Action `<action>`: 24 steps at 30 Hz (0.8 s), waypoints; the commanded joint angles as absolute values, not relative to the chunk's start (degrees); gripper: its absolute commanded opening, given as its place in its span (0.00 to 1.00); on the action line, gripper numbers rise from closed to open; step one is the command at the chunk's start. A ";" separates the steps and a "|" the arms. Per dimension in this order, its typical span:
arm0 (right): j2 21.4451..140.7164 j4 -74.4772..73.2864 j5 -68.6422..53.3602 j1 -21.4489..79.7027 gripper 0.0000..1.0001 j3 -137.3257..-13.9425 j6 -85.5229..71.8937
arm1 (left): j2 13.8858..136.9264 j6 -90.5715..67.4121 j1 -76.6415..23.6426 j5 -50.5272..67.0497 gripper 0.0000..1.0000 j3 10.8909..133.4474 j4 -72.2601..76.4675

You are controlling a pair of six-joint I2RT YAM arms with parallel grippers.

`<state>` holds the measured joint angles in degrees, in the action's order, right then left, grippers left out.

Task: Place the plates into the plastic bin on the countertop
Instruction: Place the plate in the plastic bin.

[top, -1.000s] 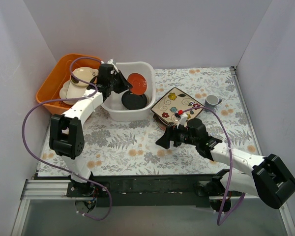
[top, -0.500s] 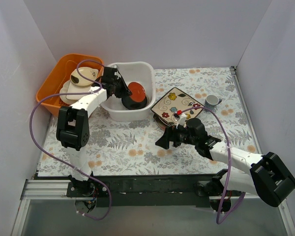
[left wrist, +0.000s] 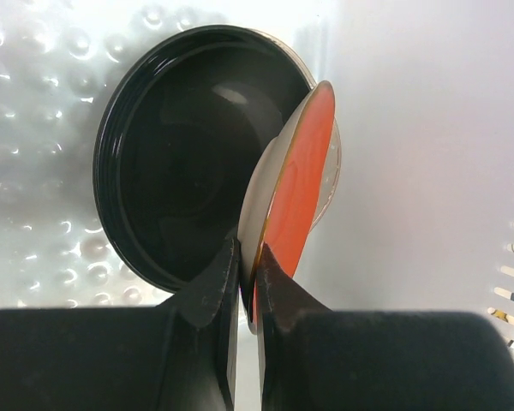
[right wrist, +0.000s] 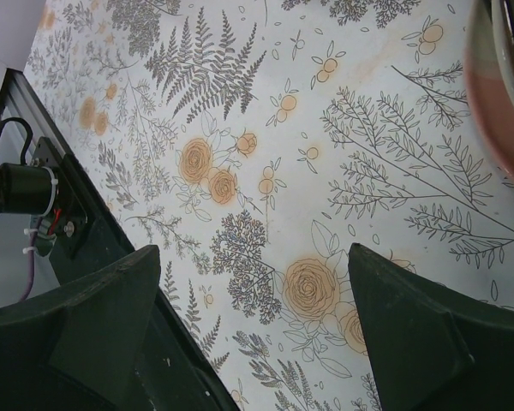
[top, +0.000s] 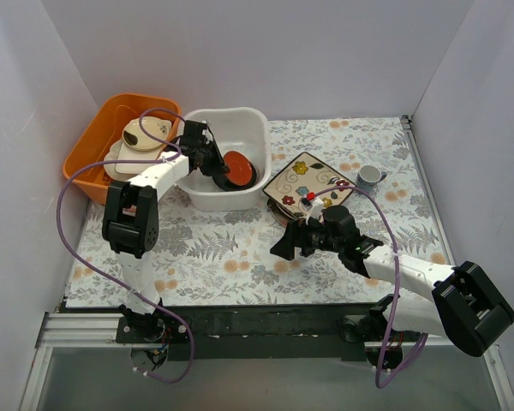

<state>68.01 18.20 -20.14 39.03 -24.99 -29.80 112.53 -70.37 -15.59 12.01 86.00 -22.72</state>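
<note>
Left gripper [left wrist: 247, 257]: item one, pinched shut on the rim of the small red saucer [left wrist: 295, 193], which I am holding on edge and tilted, low inside the plastic bin [top: 259, 135]. Small dark glossy plate [left wrist: 171, 188]: flat on the bin floor, directly beside and partly beneath the saucer; I cannot tell whether the two touch. Right gripper [right wrist: 253, 257]: jaws spread wide, nothing between them, hovering low over the countertop [top: 223, 248] just in front of the plates not yet moved. Cream square floral plate [top: 304, 180]: topmost of that stack, outside the bin to its right. Pink-cream round plate [right wrist: 497, 94]: only its rim shows at the corner of the right wrist view. Step in hand, by my reading: depositing the saucer. Next move calls for easing it a little lower, so that it tips onto the dark plate rather than dropping, then parting the jaws and lifting straight out, clear of the bin wall. Afterwards the right arm will need a finger worked under a plate's rim.
</note>
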 commanded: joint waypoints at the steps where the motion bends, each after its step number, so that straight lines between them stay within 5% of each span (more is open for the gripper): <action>1: 67.94 20.74 -21.27 38.94 0.97 -27.16 -29.71 | 112.23 -69.26 -15.38 12.13 0.00 87.27 -22.24; 6: 68.11 21.09 -21.71 38.94 0.97 -27.07 -30.06 | 113.29 -68.91 -15.47 10.37 0.04 88.59 -23.99; 11: 67.85 21.36 -22.15 38.94 0.97 -26.81 -30.32 | 112.68 -68.47 -15.38 10.02 0.38 88.68 -24.61; 17: 67.94 22.15 -23.03 38.94 0.97 -26.54 -30.94 | 108.11 -67.50 -16.17 7.56 0.56 87.10 -23.82; 24: 67.24 21.80 -23.03 38.94 0.97 -26.11 -31.03 | 103.19 -66.97 -17.93 3.43 0.97 85.35 -23.64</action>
<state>68.01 19.62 -22.28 39.03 -24.99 -30.89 110.43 -67.81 -16.71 6.76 86.06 -24.80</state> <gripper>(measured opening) 0.973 0.901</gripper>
